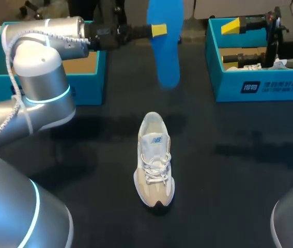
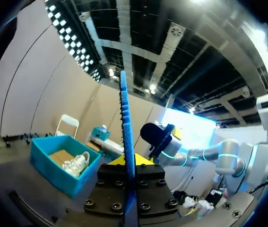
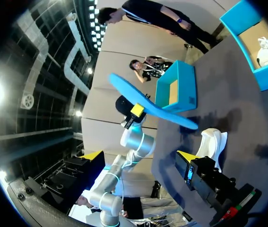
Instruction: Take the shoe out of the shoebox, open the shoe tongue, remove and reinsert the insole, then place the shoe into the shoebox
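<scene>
**Insole held aloft; shoe standing on the table**

1. Insole [image 1: 167, 46]: blue, upper centre of the frame, raised clear of the table [image 1: 84, 155]. It hangs lengthwise, with its lower end above the shoe and apart from it. From the left wrist it shows edge-on, upright between the fingers.
2. Left gripper [image 1: 159, 30]: enters from the upper left, jaws drawn narrow and clamped on the insole.
3. Shoe [image 1: 154, 160]: white and beige, laced, centre of the frame. It stands on its sole with the toe toward the lower edge, outside both boxes.
4. Left shoebox [image 1: 89, 88]: teal, upper left, brown interior showing.
5. Right shoebox [image 1: 229, 85]: teal, upper right, with a second white shoe [image 2: 76, 163] lying inside.
6. Right gripper [image 1: 235, 42]: upper right, over the right shoebox, jaws spread wide with nothing between them
</scene>
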### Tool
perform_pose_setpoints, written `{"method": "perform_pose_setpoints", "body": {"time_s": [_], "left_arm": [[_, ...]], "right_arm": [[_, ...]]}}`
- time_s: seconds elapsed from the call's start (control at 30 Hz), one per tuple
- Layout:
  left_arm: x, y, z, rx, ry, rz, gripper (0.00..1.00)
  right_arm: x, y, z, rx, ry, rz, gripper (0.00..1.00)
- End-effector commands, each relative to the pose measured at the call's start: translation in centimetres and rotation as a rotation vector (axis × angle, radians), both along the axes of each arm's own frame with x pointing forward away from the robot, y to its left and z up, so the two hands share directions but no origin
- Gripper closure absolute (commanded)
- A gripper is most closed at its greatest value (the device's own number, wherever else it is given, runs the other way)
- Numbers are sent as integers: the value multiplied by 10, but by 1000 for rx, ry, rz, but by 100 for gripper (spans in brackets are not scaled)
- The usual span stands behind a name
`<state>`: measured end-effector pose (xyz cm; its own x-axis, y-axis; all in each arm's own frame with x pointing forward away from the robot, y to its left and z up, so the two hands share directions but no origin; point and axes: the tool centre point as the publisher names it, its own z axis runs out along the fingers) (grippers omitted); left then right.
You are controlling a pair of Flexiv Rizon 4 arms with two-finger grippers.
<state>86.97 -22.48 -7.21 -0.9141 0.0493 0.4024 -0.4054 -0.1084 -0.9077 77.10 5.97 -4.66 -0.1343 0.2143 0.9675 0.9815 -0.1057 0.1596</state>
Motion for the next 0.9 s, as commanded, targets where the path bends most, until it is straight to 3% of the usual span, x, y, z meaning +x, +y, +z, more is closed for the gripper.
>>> {"method": "perform_pose_setpoints", "body": {"time_s": [0.03, 0.23, 0.9], "left_arm": [[4, 2, 0, -177, -858, -188, 100], [4, 5, 6, -204, -1139, -236, 100], [3, 5, 8, -216, -1131, -202, 100]], "right_arm": [[0, 1, 0, -2, 0, -2, 0], [0, 1, 0, -2, 0, -2, 0], [0, 1, 0, -2, 0, -2, 0]]}}
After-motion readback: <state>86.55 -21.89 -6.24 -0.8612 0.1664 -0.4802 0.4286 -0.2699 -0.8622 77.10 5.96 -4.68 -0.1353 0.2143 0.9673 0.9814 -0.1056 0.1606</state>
